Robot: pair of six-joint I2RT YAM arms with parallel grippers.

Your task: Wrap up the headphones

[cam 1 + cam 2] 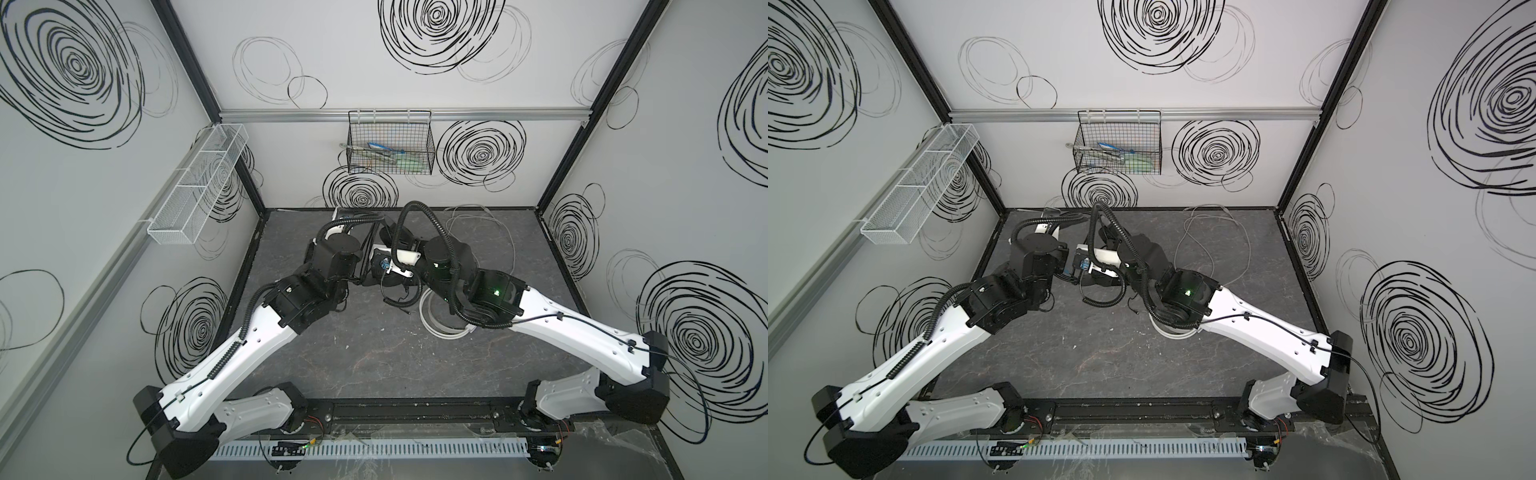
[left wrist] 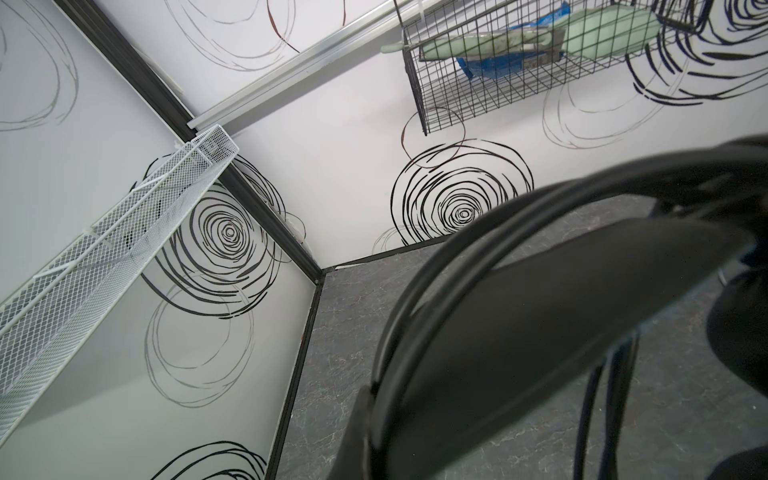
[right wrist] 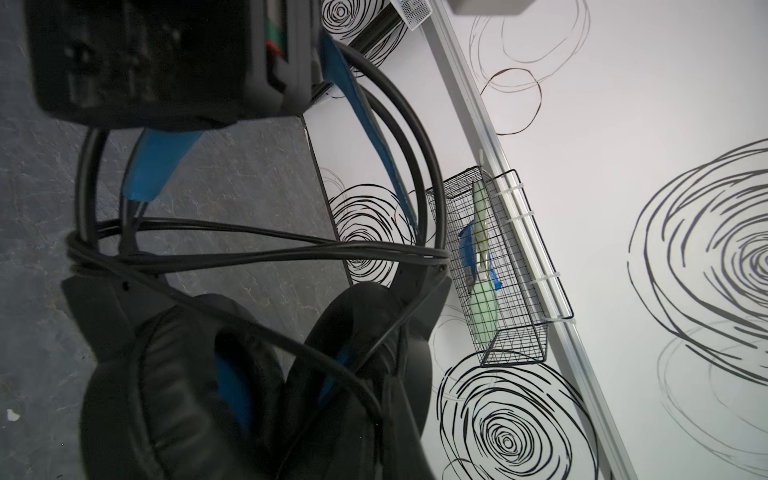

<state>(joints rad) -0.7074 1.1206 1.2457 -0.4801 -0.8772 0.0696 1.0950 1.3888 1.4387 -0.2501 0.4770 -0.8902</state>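
Black plastic and soft padding make up the headset [image 3: 232, 374]. It hangs between the two arms over the middle of the table [image 1: 374, 365], towards the rear, with its ear cups [image 3: 345, 332] pressed close together. Expect it to be light. The headband [image 3: 153, 166], lined in blue, looks springy and should flex and twist if you pull on one side only. The cups are squashy and would likely slip under a pinch, so grip the band or the stiff arms just above the cups.

The cable [image 3: 291, 249] is thin, limp and smooth. Several strands already cross from one arm of the band to the other, and more slack trails down over the cups. Keep it under light tension or the turns may slide off.

Your left gripper [image 1: 363, 272] is clenched and appears to hold the top of the headband. Your right gripper [image 1: 395, 266] is closed too, but what it pinches is hidden.

Further out, a loose white cable [image 1: 478, 224] sprawls at the rear of the table. A white loop [image 1: 436, 324] lies under the right arm, too covered to identify.
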